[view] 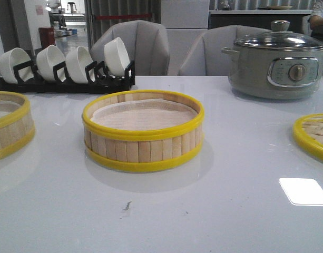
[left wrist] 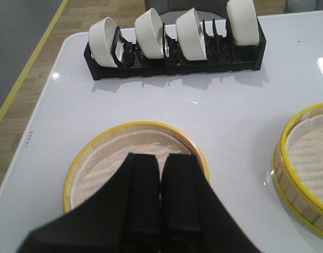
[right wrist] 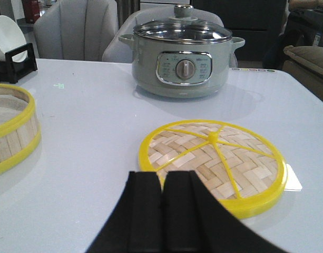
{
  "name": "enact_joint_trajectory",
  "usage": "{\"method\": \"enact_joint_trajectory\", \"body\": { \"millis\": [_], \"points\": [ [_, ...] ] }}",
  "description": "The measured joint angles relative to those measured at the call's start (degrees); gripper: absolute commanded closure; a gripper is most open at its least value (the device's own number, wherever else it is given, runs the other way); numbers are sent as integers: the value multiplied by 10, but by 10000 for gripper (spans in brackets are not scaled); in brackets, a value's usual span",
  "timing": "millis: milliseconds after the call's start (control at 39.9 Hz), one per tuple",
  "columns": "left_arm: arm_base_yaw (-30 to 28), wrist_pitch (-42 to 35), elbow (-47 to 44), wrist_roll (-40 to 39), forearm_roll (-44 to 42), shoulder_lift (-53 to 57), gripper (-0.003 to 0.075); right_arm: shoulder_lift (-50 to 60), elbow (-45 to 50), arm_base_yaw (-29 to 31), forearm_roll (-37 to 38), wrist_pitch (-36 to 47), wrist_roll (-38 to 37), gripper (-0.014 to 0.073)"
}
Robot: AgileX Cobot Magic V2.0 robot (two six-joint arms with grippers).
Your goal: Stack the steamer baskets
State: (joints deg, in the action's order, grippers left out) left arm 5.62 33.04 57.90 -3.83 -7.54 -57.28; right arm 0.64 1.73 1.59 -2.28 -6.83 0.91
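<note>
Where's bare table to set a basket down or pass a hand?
Free: the near strip in front of the centre steamer basket, and the stretch between it, the grey pot and the woven lid. Crowded: back left, along the bowl rack, with the left steamer basket close by.

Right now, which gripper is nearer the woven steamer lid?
Right. The right gripper, shut, hovers at the near edge of the woven lid. The left gripper, also shut, hangs over the far-left steamer basket, across the table.
</note>
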Motion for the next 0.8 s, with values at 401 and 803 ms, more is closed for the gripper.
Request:
{"method": "enact_joint_trajectory", "body": {
  "millis": [401, 803],
  "points": [
    [0, 1, 0, 0, 0, -7, 633, 0, -39, 0, -14, 111, -33, 559],
    [0, 9, 0, 0, 0, -10, 633, -314, -380, 0, -10, -163, -39, 559]
  ]
}}
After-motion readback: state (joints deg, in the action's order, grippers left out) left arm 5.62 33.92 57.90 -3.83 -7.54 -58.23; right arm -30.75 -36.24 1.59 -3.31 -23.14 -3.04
